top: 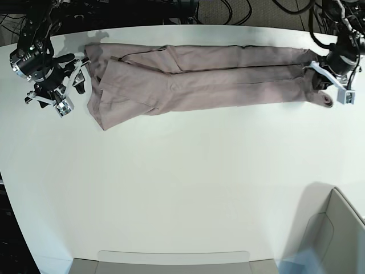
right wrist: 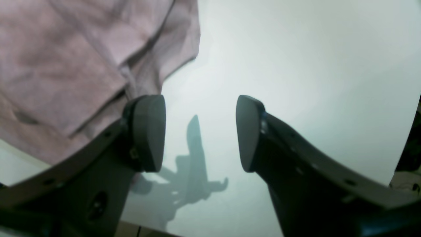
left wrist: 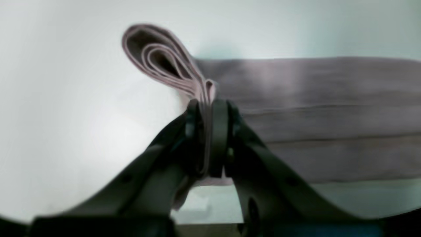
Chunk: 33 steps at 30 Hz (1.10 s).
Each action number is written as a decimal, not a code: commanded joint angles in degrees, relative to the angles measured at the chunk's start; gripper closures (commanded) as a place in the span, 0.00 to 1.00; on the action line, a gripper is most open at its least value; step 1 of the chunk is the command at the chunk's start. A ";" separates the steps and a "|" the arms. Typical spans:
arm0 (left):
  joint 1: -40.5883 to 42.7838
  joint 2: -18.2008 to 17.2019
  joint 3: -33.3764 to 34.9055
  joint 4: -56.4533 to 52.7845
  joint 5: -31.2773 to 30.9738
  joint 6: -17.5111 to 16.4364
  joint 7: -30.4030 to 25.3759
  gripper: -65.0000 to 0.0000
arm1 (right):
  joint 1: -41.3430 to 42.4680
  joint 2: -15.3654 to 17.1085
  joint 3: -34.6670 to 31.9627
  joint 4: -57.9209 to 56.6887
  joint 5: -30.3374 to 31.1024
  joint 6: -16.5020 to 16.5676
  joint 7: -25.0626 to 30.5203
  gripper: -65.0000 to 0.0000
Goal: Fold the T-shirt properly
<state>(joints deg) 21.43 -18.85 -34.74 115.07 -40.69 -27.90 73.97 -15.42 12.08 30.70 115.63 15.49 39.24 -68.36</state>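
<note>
Seen from the base view, a white table is carrying a long pink T-shirt, folded into a narrow band whose long axis is running nine to three o'clock along the far edge. At nine o'clock, the right gripper is hovering just beside the shirt's loose sleeve end, jaws spread wide and gripping nothing. At three o'clock, the left gripper is pinching the stacked layers of the other end, nearly closed on the cloth. Probably that held end gets carried toward nine o'clock, folding the band across itself.
</note>
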 commanded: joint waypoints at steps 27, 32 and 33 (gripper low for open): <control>-4.33 10.19 28.54 -1.79 -1.99 0.52 -5.45 1.00 | 0.87 0.36 0.38 1.07 0.56 0.76 0.62 0.48; -3.36 10.19 28.54 -1.62 -2.17 0.52 -5.71 0.79 | 0.87 0.36 0.38 0.98 0.56 0.76 0.62 0.48; -3.10 10.19 28.54 -1.53 -2.26 0.52 -5.71 0.77 | 0.96 0.36 0.38 0.98 0.56 0.76 0.62 0.48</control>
<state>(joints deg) 18.28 -8.54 -6.11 112.53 -41.93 -27.05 68.95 -15.07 11.86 30.76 115.66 15.62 39.27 -68.58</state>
